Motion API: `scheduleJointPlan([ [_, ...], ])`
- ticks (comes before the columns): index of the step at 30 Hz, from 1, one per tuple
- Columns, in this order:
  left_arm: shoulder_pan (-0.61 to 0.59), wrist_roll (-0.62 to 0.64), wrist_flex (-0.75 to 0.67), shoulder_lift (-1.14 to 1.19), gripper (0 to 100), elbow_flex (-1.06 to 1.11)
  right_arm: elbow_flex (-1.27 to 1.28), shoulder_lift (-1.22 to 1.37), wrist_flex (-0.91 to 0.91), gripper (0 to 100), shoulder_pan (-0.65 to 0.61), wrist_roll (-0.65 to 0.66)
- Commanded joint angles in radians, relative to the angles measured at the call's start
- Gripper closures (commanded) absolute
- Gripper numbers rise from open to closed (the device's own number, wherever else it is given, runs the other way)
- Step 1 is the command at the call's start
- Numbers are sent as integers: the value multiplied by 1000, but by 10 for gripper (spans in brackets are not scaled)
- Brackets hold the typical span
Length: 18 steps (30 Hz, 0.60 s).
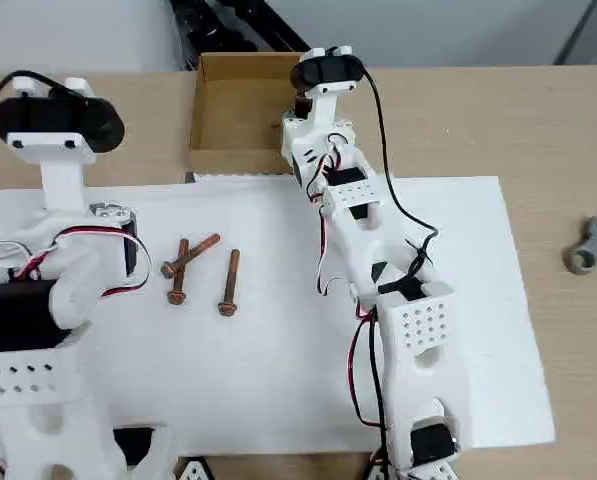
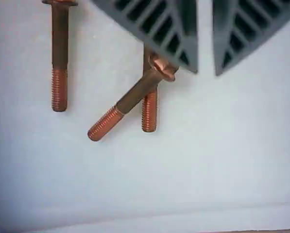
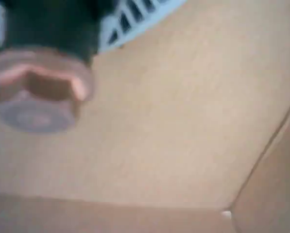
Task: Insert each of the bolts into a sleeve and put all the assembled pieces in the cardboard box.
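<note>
Wooden table (image 1: pixel 558 130) with a white sheet (image 1: pixel 278 380), two robot arms and a cardboard box (image 1: pixel 228 110) at the far edge.
The right gripper (image 3: pixel 91 34) hangs inside the box, its jaws closed around a held bolt (image 3: pixel 38 90) whose copper head is blurred. The left gripper (image 2: pixel 206 72) hovers above a crossed pair of bolts (image 2: pixel 135 97), jaws slightly parted and holding nothing. A single bolt (image 2: pixel 59 53) lies beside the pair on the sheet.

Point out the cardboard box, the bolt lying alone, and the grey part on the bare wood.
cardboard box (image 1: pixel 236 110), high view, bare floor inside.
lone bolt (image 1: pixel 230 282), high view, middle of shank.
grey part (image 1: pixel 587 246), high view, its middle.
</note>
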Motion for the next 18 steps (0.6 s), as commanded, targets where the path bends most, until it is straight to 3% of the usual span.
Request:
scheduleJointPlan([
  [1, -2, 9, 3, -5, 994, -4, -72, -35, 15, 857, 12, -14],
  [10, 2, 11, 29, -3, 994, 24, -74, -50, 24, 856, 12, -14],
  [18, 6, 3, 97, 195, 925, 45, -74, -216, 242, 855, 25, -14],
])
